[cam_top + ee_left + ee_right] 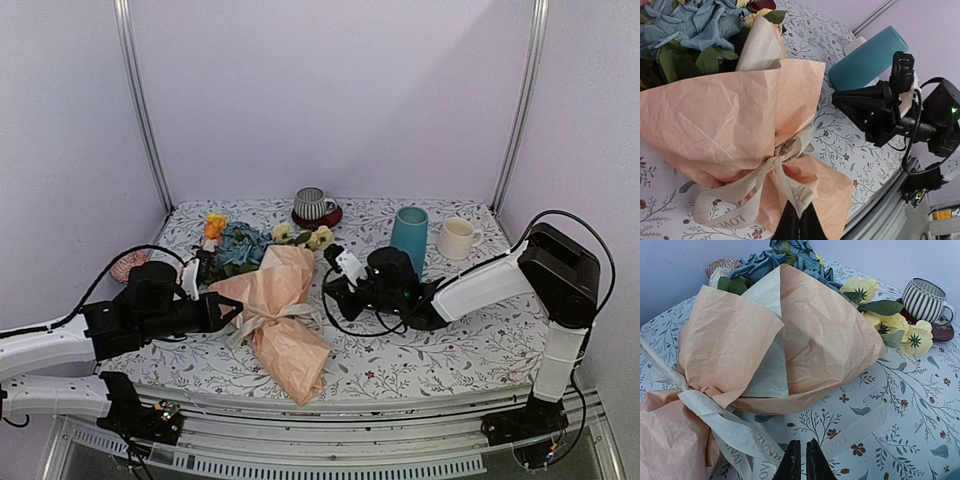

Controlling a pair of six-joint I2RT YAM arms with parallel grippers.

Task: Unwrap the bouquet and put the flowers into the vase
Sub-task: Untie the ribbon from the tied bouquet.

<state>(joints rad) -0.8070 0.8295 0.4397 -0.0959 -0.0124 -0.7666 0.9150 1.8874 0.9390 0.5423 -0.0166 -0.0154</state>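
Just beside left gripper (233, 311), bouquet (285, 322)

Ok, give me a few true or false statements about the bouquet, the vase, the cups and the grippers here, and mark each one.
1. The bouquet is wrapped in paper and tied with a ribbon. True.
2. The vase lies on its side. False: it stands upright.
3. Some flowers are in the vase. False: they are all in the wrapped bunch, and none show in the vase.
4. The striped cup sits on a dark red saucer. True.
5. Both grippers are wide open. False: the left gripper and the right gripper are shut.
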